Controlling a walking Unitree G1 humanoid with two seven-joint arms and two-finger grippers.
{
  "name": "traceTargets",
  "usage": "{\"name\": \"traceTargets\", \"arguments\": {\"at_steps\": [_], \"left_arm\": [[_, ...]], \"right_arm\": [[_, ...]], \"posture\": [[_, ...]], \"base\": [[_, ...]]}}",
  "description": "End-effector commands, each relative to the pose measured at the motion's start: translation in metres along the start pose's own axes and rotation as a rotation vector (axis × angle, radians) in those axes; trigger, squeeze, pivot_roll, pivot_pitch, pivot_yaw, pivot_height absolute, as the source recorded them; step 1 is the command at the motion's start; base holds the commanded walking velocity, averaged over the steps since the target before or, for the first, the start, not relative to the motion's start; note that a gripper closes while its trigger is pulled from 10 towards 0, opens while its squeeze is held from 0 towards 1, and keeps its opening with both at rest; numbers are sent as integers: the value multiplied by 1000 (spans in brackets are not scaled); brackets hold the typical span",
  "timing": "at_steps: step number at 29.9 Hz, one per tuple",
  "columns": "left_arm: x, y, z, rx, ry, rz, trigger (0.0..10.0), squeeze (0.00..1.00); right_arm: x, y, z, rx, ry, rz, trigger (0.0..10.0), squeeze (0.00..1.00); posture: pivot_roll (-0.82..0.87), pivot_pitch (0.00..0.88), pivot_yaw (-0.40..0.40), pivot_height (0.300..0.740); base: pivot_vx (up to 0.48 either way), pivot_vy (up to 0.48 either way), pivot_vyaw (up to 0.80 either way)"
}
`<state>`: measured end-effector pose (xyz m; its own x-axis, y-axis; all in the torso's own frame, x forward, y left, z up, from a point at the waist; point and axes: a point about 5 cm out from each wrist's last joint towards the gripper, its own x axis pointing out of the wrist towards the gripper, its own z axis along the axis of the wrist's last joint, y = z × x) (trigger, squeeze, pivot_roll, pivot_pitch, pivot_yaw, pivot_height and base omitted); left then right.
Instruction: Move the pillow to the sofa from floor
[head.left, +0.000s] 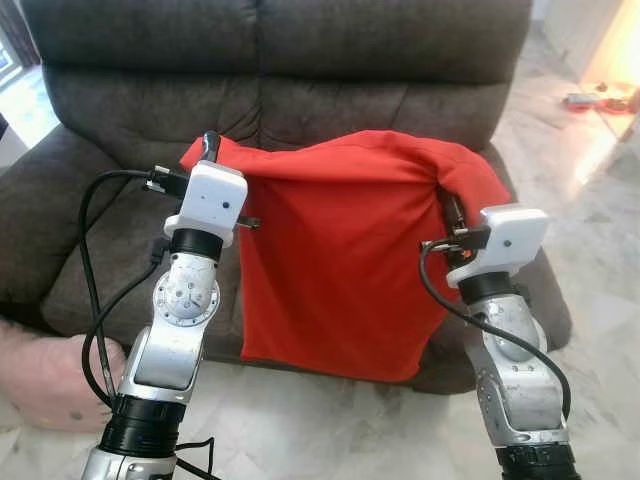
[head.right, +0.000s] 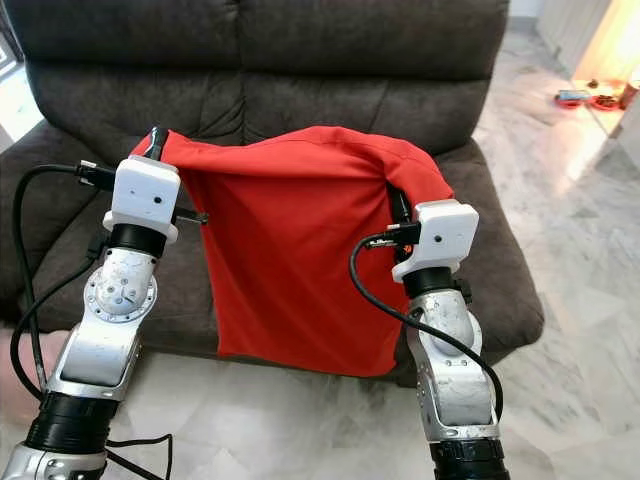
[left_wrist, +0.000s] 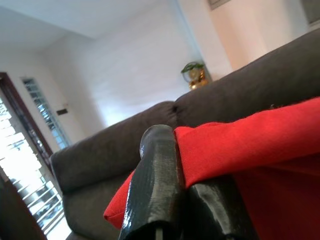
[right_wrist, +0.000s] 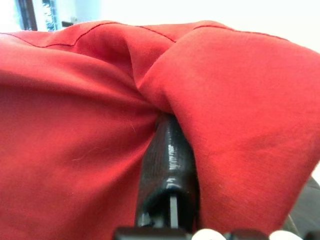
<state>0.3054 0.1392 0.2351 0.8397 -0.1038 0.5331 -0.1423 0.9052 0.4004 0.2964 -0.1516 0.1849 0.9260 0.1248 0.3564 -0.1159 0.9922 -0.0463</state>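
The red pillow (head.left: 340, 270) hangs in front of the sofa (head.left: 300, 60) seat (lifted clear of the floor), because the left gripper (head.left: 208, 150) and right gripper (right_wrist: 167, 150) each pinch, it seems, one upper corner.

The pillow (head.left: 340, 270) is covered in smooth, matt red cloth with a stitched seam along its upper edge. The sofa (head.left: 300, 60) wears dark brown, softly napped fabric. The left gripper (left_wrist: 172, 192) has glossy, finely ribbed black fingers; the right gripper (right_wrist: 167, 180) looks the same. The floor (head.left: 600, 250) is polished pale marble.
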Motion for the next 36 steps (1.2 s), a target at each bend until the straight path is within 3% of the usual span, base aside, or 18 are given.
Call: {"name": "traceTargets", "arguments": {"at_steps": [1,6,20,32,36], "left_arm": [[7,9,18,15,-84,44,10000,0],[8,9,18,15,-85,44,10000,0],[10,13,23,20,-99,58,10000,0],[11,15,25,24,-104,70,10000,0],[10,14,24,23,-101,69,10000,0]], "right_arm": [[8,3,29,2,-133,15,10000,0],[8,3,28,6,-127,15,10000,0],[11,13,36,6,-157,69,10000,0],[9,29,44,34,-191,199,10000,0],[9,31,42,40,-171,221,10000,0]], "posture": [[128,49,-10,740],[132,51,-11,740],[138,56,-15,740],[137,60,-20,740],[139,60,-21,740]], "base": [[368,0,-800],[368,0,-730],[368,0,0],[367,0,774],[356,0,0]]}}
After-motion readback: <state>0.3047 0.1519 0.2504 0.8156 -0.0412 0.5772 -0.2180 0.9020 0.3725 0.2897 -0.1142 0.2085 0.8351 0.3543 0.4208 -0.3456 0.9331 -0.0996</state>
